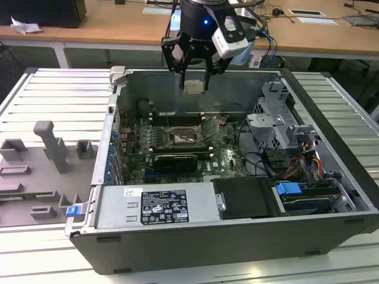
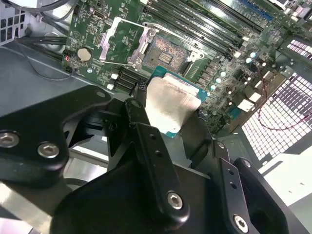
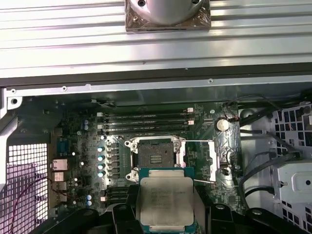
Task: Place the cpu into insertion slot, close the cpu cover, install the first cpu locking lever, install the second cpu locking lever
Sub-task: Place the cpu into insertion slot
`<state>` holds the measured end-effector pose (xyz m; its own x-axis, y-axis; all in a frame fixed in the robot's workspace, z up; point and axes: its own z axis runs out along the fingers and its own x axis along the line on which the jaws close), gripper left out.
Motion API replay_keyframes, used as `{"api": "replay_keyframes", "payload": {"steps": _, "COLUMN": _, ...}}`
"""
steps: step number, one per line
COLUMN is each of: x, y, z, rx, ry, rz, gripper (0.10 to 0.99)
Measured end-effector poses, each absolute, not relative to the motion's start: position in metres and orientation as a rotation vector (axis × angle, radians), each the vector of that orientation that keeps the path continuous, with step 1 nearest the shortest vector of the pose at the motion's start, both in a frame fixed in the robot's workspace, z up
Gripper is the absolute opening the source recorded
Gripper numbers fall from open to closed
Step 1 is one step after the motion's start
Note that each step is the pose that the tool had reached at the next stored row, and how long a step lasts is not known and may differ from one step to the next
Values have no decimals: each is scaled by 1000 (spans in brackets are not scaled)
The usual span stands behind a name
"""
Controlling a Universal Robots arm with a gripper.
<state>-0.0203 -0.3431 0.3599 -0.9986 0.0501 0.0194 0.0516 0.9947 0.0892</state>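
My gripper hangs above the open computer case, shut on the cpu, a flat square chip with a pale metal top. In both wrist views the cpu sits pinched at its edges between the black fingers. The insertion slot lies bare on the green board, below the chip and apart from it. The cpu cover is swung open beside the slot. Thin lever rods stand unlatched along the socket frame.
Long black memory slots run beside the socket. A black expansion card and a grey labelled box lie toward the case front. A drive cage with cables fills the exterior view's right. A grey fixture tray sits left.
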Motion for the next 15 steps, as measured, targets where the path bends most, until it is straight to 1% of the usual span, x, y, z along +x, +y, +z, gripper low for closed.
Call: {"api": "replay_keyframes", "payload": {"steps": 15, "x": -20, "y": -343, "z": 359, "rx": -143, "ry": -3120, "rz": -141, "gripper": 525}}
